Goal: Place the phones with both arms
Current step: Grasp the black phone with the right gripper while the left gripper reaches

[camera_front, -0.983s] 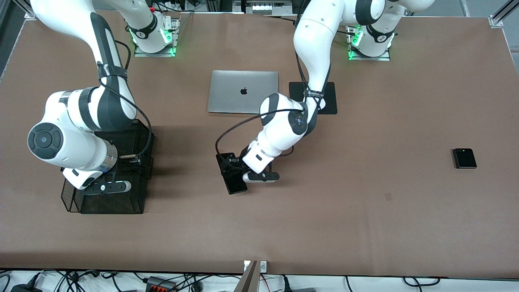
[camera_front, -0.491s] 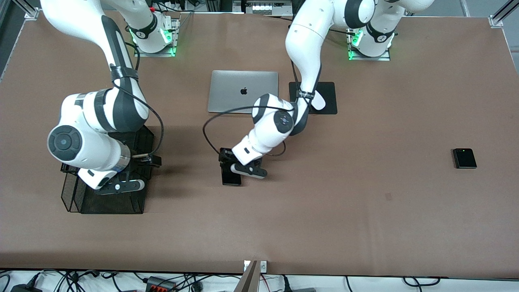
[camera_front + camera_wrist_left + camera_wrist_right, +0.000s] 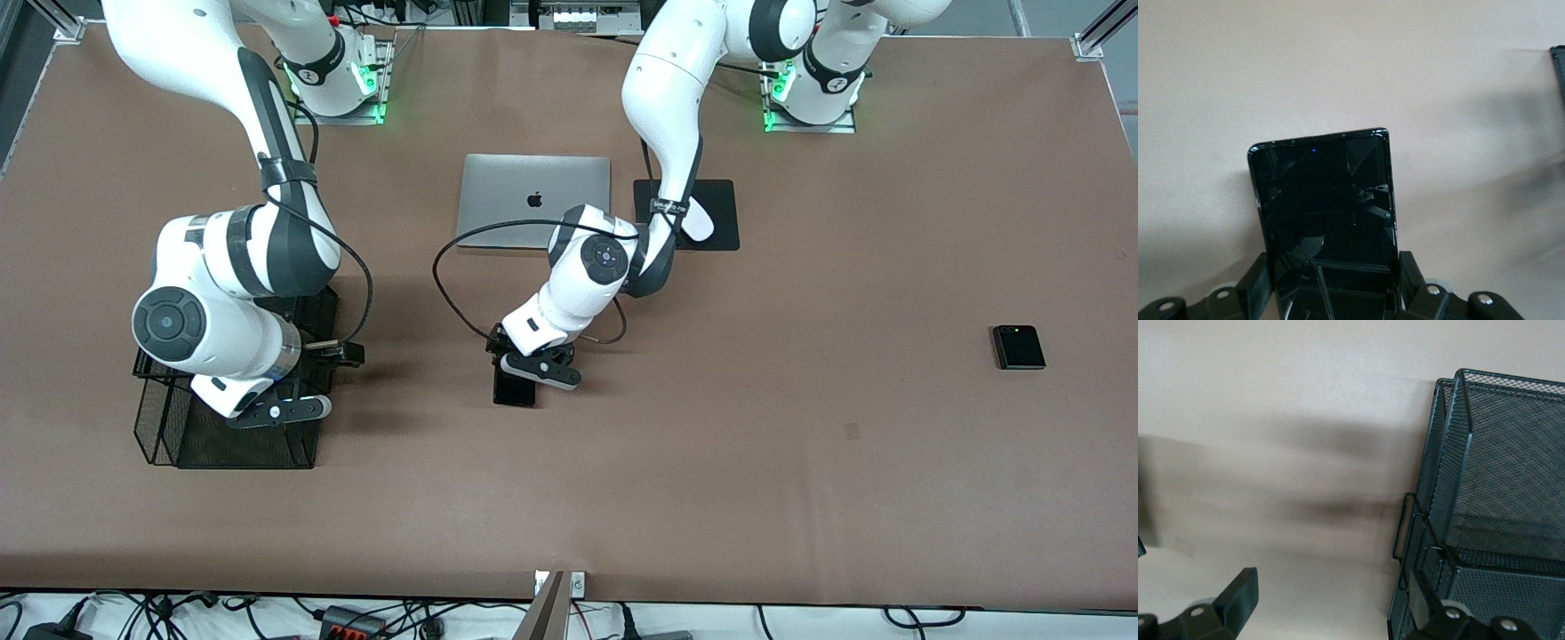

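A long black slab phone (image 3: 514, 389) (image 3: 1325, 213) is held over the middle of the table, with my left gripper (image 3: 535, 370) (image 3: 1331, 293) shut on its two long edges. A small squarish black flip phone (image 3: 1018, 347) lies flat on the table toward the left arm's end. My right gripper (image 3: 276, 411) (image 3: 1331, 587) hangs open and holds nothing. It is over the rim of the black mesh basket (image 3: 222, 440) (image 3: 1498, 487), on the basket's side toward the left arm's end. One of its fingers (image 3: 1423, 590) is above the basket's wire rim, the other above bare table.
A closed silver laptop (image 3: 533, 200) lies near the robots' bases. Beside it, on a black mouse pad (image 3: 725, 218), sits a white mouse (image 3: 699, 224), partly covered by the left arm. The right arm's bulky elbow (image 3: 213, 311) looms over the basket.
My left gripper has moved down toward the table and turned the black slab phone straighter. My right gripper has slid from over the basket's inside to its rim.
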Robot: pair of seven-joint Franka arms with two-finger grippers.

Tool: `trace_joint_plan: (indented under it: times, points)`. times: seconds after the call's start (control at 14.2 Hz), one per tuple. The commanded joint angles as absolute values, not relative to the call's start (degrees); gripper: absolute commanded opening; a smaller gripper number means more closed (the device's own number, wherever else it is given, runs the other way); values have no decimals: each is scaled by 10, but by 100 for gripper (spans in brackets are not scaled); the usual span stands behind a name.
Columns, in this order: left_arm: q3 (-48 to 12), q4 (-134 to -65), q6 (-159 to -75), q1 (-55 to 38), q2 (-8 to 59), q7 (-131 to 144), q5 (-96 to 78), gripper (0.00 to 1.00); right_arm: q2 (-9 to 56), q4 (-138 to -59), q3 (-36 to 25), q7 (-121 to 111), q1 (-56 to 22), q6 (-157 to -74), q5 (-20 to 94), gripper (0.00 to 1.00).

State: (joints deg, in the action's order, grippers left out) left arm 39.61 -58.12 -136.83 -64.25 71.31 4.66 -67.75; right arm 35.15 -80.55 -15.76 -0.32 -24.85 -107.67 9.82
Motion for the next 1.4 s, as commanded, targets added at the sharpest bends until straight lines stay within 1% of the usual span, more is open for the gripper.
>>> trace_joint_plan:
  times: [0.0,0.35,0.42,0.49,0.56,0.7,0.84,0.91,1.12,1.33]
  points:
    - [404,-574,-1369,-642,720,41,-671,100,350,-814,-159,-4,-255,-1084,106,100]
    - [402,-573,-1364,-623,708,45,-670,100,350,-816,-159,-4,-258,-1087,106,100]
    - [396,-575,-1362,-602,686,43,-663,100,350,-814,-159,-3,-258,-1087,106,100]
    - [370,-589,-1351,-578,659,40,-622,100,350,-813,-159,-3,-258,-1087,106,100]
    - [326,-611,-1340,-544,617,41,-561,100,350,-812,-160,-3,-258,-1088,107,100]
    - [204,-689,-1336,-450,508,40,-430,100,350,-812,-159,-4,-258,-1088,109,100]
    - [148,-763,-1325,-375,426,40,-358,100,358,-811,-159,-3,-270,-1104,115,100]
    - [128,-781,-1304,-341,397,40,-347,100,365,-811,-159,-3,-283,-1119,115,100]
    - [122,-795,-1194,-269,342,40,-293,100,395,-809,-159,21,-319,-1178,128,100]
    - [121,-799,-1125,-220,311,40,-256,100,422,-809,-160,48,-364,-1243,137,100]
